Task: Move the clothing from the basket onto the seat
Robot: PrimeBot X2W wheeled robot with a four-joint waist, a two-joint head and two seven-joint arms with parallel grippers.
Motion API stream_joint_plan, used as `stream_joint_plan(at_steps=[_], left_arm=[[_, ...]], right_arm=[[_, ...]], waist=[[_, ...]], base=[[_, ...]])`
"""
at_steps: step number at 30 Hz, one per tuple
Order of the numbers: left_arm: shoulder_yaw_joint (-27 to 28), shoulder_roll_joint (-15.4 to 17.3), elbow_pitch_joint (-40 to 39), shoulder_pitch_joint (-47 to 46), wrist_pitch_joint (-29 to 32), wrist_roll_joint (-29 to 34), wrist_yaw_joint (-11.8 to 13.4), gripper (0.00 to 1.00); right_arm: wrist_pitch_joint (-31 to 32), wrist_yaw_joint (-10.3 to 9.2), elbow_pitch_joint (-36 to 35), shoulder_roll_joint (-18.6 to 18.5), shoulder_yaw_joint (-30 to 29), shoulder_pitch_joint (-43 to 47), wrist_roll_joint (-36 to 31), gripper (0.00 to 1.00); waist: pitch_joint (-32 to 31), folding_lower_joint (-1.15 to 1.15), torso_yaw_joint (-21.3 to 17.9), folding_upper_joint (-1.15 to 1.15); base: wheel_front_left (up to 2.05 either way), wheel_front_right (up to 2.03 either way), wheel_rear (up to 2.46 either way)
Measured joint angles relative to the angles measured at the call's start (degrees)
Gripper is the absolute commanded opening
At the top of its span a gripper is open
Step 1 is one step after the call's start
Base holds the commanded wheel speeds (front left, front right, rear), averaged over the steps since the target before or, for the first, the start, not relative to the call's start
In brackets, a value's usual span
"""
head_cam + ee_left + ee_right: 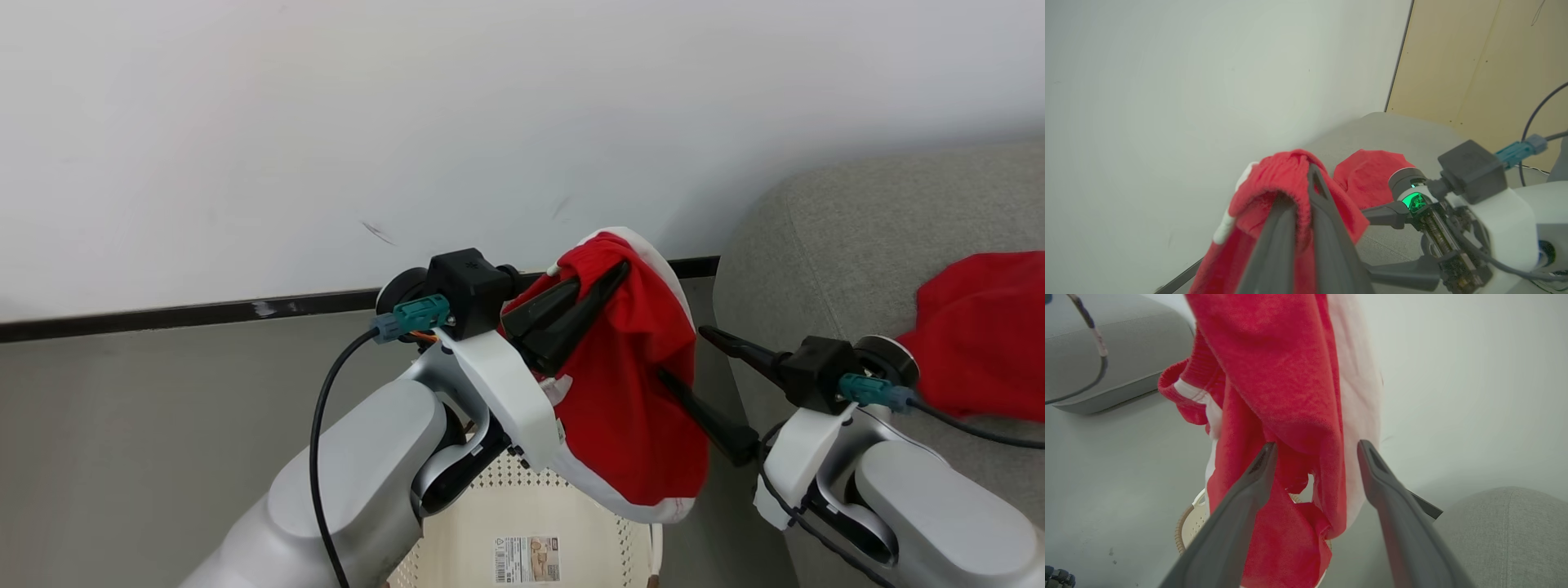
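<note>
Clothing (629, 392) above basket (522, 498), wall (326, 122) behind, seat (833, 237) beside

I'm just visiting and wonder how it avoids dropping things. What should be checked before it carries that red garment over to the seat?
1. The left gripper is shut on the held garment: ok.
2. The held garment hangs clear of the basket: cannot tell, they overlap in view.
3. The right gripper is open, a finger on either side of the hanging cloth: ok.
4. Bare room on the seat beside the other garment lying there: ok.
5. Nothing left in the basket: cannot tell, partly hidden.
</note>
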Motion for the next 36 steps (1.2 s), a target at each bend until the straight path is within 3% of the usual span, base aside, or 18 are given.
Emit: stream_joint_plan(at_steps=[8, 19, 20, 21, 23, 30, 36], left_arm=[[-0.70, -0.12, -1.36, 0.27, 0.85, 0.00, 0.00, 0.00], [-2.41, -0.48, -2.26, 0.37, 1.99, -0.56, 0.00, 0.00], [-2.44, -0.49, -2.26, 0.49, 1.99, -0.69, 0.00, 0.00], [-2.49, -0.51, -2.26, 0.54, 2.05, -0.91, 0.00, 0.00], [-2.50, -0.48, -2.26, 0.57, 2.18, -0.97, 0.00, 0.00], [-2.42, -0.34, -2.22, 1.70, 2.32, -1.00, 0.05, 0.00], [-2.11, 1.01, -1.83, 2.88, 2.48, -1.46, 0.58, 0.00]], right_arm=[[-0.01, 0.00, 3.43, 0.53, 3.71, -3.32, 3.42, 1.00], [-0.12, 0.00, 7.86, 4.37, 8.84, -7.47, 6.65, 1.00], [-0.18, 0.00, 8.44, 4.65, 8.83, -7.81, 7.00, 0.45], [-0.21, 0.00, 8.82, 4.81, 8.80, -8.06, 7.11, 0.04], [-0.55, 0.00, 9.36, 4.98, 8.87, -8.11, 7.56, 0.00], [-0.58, 0.00, 11.36, 5.00, 8.31, -8.11, 8.62, 0.00], [-0.58, 0.00, 11.88, 5.14, 4.39, -8.17, 9.38, 0.00]], waist=[[0.04, 0.00, 0.98, 0.00], [0.16, 0.00, 2.42, 0.00], [0.14, 0.00, 2.50, 0.00], [0.12, 0.00, 2.57, 0.00], [0.11, 0.00, 2.74, 0.00], [0.06, 0.00, 3.00, 0.00], [-0.17, 0.00, 2.52, 0.00]], base=[[0.00, 0.00, 0.00], [0.00, 0.00, 0.00], [0.00, 0.00, 0.00], [0.00, 0.00, 0.00], [0.00, 0.00, 0.00], [0.00, 0.00, 0.00], [0.00, 0.00, 0.00]])
